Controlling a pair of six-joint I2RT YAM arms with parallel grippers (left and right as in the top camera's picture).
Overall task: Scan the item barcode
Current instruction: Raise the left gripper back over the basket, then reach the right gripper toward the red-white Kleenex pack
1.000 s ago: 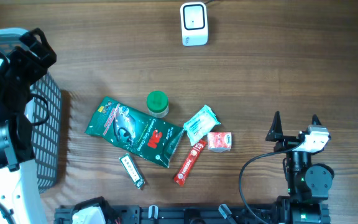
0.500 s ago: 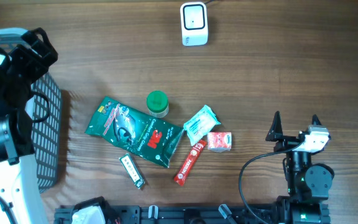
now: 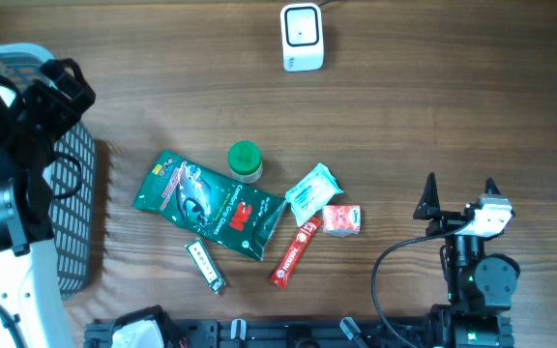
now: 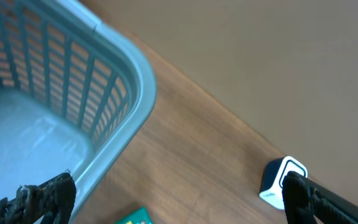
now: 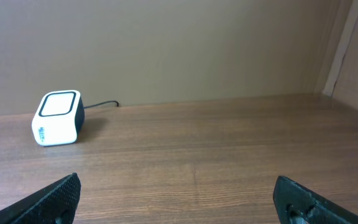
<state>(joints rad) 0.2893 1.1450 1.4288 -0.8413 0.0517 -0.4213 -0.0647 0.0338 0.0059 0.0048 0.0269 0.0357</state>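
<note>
Overhead — left hand (image 3: pixel 66 85) has shifted slightly above the basket (image 3: pixel 80 213).

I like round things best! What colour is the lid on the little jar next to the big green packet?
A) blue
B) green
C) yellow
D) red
B: seen from above, the little jar touching the top edge of the green packet has a green lid.

You have a table (image 3: pixel 453 97) of wood grain in matt brown. At twelve o'clock, the scanner (image 3: pixel 302 37) is smooth white plastic with a slight sheen. At nine o'clock, the basket (image 4: pixel 123 81) is pale blue moulded plastic lattice. Near centre, the green pouch (image 3: pixel 209 204) and the red sachet (image 3: pixel 295 252) are glossy printed film.
</note>
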